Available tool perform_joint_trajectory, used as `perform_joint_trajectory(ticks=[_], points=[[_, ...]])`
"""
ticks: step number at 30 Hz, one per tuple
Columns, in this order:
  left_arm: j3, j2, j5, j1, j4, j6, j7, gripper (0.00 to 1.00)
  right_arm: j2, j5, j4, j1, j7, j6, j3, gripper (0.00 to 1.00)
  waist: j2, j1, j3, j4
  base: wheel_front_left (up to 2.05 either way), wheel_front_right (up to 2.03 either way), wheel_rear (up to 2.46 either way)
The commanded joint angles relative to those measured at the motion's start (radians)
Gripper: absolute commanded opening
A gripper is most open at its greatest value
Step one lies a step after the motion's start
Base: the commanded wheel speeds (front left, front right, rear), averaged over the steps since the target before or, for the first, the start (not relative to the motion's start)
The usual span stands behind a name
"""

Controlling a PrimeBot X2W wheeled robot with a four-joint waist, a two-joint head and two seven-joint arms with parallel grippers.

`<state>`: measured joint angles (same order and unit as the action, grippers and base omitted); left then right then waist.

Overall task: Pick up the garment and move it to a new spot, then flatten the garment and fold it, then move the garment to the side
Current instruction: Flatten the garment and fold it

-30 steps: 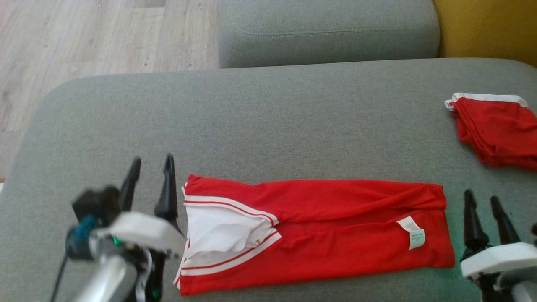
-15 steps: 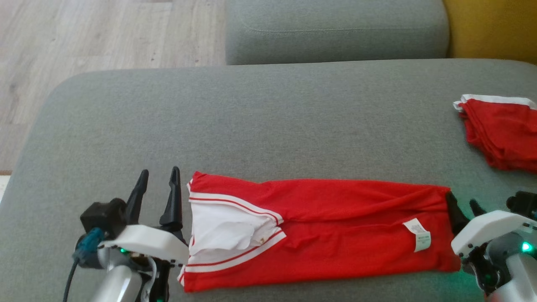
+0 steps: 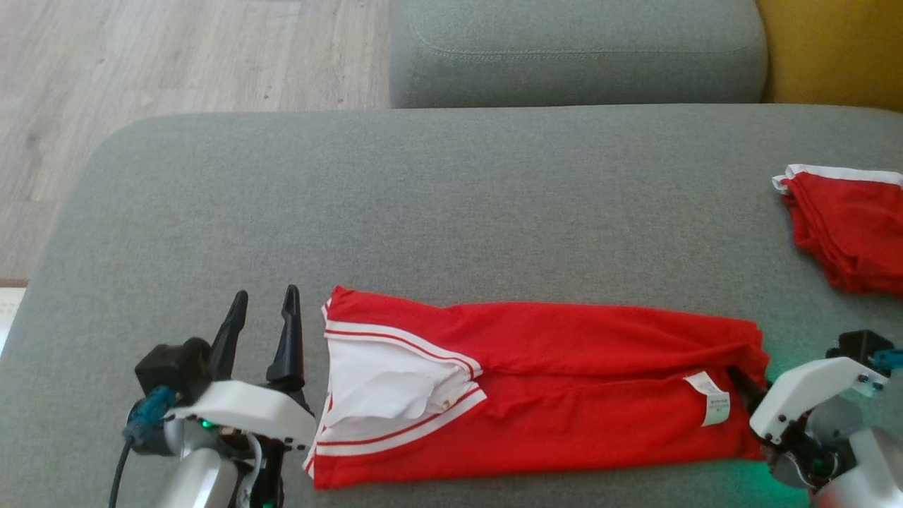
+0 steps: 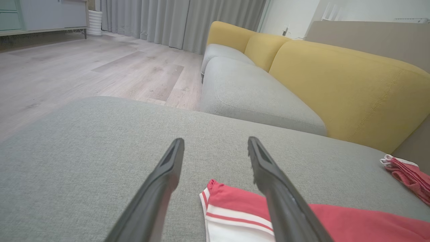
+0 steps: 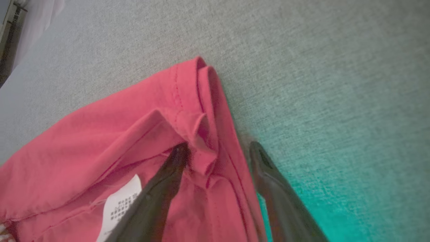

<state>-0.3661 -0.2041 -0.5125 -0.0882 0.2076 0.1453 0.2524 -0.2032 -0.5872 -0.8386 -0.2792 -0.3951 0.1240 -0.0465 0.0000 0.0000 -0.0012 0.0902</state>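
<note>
The red garment [image 3: 564, 381] lies as a long folded strip on the grey cushion [image 3: 423, 197], white striped collar at its left end, a white label near its right end. My left gripper [image 3: 266, 291] stands open just left of the collar end, touching nothing; in the left wrist view its fingers [image 4: 215, 140] spread above the garment's corner [image 4: 235, 215]. My right gripper [image 3: 746, 384] is at the garment's right end. The right wrist view shows its open jaws [image 5: 219, 145] astride the hem of the garment [image 5: 100, 141], one finger on the cloth, the other on the cushion.
A second red folded garment [image 3: 846, 226] with a white edge lies at the cushion's far right. Behind the cushion are a grey sofa seat [image 3: 578, 56] and a yellow backrest [image 3: 832, 49]. Wooden floor [image 3: 141, 63] lies beyond the cushion's left and far edges.
My right gripper has tipped over and moved left onto the garment's right hem, where it stood upright beside it before. The left gripper has stayed put. The head camera has shifted slightly.
</note>
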Motion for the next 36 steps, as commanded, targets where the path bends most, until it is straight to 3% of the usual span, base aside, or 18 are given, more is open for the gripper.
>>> perform_joint_trajectory(ticks=[1, 2, 10, 18, 20, 24, 30, 36], points=[[0.052, -0.001, 0.012, -0.036, -0.021, -0.006, 0.009, 1.00, 0.042, -0.013, -0.016, 0.006, -0.040, 0.007, 0.050, 0.27, 0.0000, 0.0000, -0.001, -0.003, 0.00, 0.00, 0.00], [0.055, 0.001, 0.015, -0.035, -0.019, -0.008, 0.009, 1.00, 0.045, -0.022, -0.008, 0.003, -0.033, 0.007, 0.052, 0.00, 0.0000, 0.0000, -0.001, -0.005, 0.00, 0.00, 0.00], [0.071, 0.015, 0.031, -0.028, -0.004, -0.022, 0.009, 1.00, 0.008, -0.055, 0.064, -0.028, 0.069, 0.007, 0.056, 0.00, 0.0000, 0.0000, -0.008, -0.017, 0.00, 0.00, 0.00], [0.090, 0.026, 0.042, -0.014, 0.001, -0.030, 0.009, 1.00, -0.152, -0.009, 0.138, -0.061, 0.090, 0.007, 0.000, 0.00, 0.0000, 0.0000, -0.016, -0.032, 0.00, 0.00, 0.00], [0.093, 0.029, 0.042, -0.011, 0.004, -0.032, 0.009, 1.00, -0.158, 0.001, 0.171, -0.066, 0.085, 0.007, -0.018, 0.00, 0.0000, 0.0000, -0.018, -0.034, 0.00, 0.00, 0.00], [0.098, 0.036, 0.042, -0.010, 0.013, -0.036, 0.009, 1.00, -0.120, -0.023, 0.295, -0.046, 0.053, 0.007, -0.024, 0.00, 0.0000, 0.0000, -0.020, -0.028, 0.00, 0.00, 0.00], [0.104, 0.041, 0.042, -0.009, 0.034, -0.045, 0.009, 1.00, -0.014, -0.093, 0.592, 0.053, -0.017, 0.007, 0.007, 0.00, 0.0000, 0.0000, -0.029, 0.008, 0.00, 0.00, 0.00], [0.106, 0.043, 0.044, -0.009, 0.042, -0.049, 0.009, 1.00, 0.105, -0.161, 0.826, 0.163, -0.094, 0.007, 0.106, 0.00, 0.0000, 0.0000, -0.029, 0.062, 0.00, 0.00, 0.00]])
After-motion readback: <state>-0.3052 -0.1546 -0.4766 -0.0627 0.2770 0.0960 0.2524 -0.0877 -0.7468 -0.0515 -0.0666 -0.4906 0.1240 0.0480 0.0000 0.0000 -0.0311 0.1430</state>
